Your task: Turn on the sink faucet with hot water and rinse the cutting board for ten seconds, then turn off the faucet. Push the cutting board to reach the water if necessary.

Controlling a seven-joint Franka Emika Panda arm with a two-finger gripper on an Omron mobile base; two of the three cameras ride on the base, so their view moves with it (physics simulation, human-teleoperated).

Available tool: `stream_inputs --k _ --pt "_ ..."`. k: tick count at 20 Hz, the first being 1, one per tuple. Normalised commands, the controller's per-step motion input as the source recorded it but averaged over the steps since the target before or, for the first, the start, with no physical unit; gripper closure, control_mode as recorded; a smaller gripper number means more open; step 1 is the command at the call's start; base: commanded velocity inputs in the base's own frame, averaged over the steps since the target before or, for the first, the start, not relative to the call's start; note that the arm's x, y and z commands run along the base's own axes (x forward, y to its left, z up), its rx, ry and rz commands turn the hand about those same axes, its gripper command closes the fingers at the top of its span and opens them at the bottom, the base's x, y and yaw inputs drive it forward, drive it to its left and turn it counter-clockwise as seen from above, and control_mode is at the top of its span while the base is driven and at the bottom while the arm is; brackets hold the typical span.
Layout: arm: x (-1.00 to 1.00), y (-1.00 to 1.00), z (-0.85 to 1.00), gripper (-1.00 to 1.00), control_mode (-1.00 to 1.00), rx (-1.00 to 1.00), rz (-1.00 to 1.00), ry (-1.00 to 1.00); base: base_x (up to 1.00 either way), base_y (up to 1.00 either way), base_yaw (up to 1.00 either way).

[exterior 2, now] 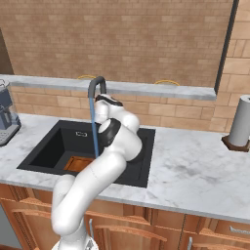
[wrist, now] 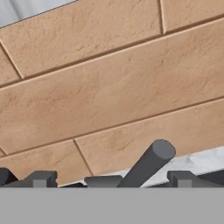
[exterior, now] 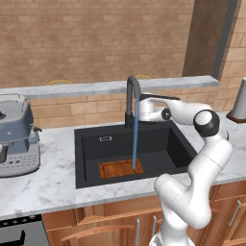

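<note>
Bench (exterior: 43, 185): white marble, the sink (exterior: 91, 144) set into it.
Sink: black basin; the cutting board (exterior: 117, 168) is laid flat on its floor, under the water (exterior: 135, 139).
Faucet (exterior: 130, 98): running.
Lever (wrist: 146, 164): a dark rod, slanted, seen between the fingers, just ahead of the hand (wrist: 113, 180).
Hand: spread wide, nothing gripped.

We find no readable text, label, brand, number or sign on anything in these views.
</note>
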Motion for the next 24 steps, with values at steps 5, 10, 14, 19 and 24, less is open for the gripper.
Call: stream_inputs --k 5,10,14,19,24 --pt "0.00 0.21 0.00 -1.00 -1.00 0.00 0.00 0.00 0.00 0.00 0.00" --pt "0.00 0.20 0.00 -1.00 -1.00 -0.01 0.00 0.00 0.00 0.00 0.00" --pt "0.00 0.13 0.00 -1.00 -1.00 -0.02 0.00 -0.02 0.00 0.00 0.00" --pt "0.00 0.05 0.00 -1.00 -1.00 -0.02 0.00 -0.07 0.00 0.00 0.00" --pt "0.05 0.05 0.10 -1.00 -1.00 0.00 0.00 -0.05 0.00 0.00 0.00"
